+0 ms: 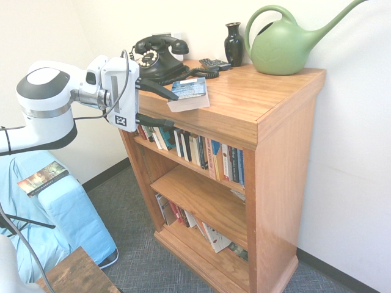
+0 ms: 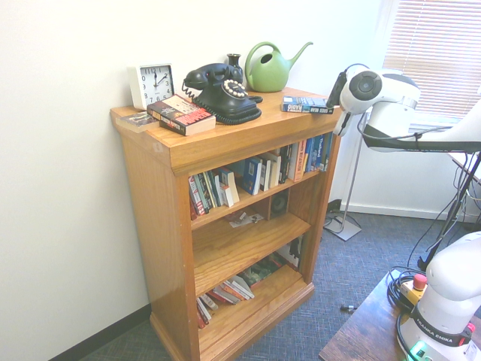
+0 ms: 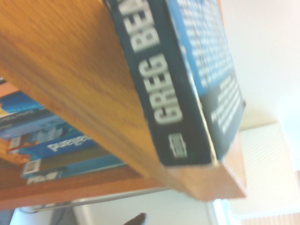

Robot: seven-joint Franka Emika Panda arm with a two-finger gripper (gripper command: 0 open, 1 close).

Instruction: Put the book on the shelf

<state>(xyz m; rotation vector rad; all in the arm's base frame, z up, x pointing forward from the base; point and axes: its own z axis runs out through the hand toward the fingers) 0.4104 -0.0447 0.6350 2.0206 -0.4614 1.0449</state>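
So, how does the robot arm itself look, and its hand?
The arm is glossy white with rounded joints, a dark grey cap and a silvery ring. The hand is a white boxy block bearing a black-and-white square marker, with two black fingers. A black cable loops over it.

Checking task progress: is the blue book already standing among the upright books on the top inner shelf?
No. The blue book lies flat on the bookcase's top surface, above the top inner shelf, near the end effector.
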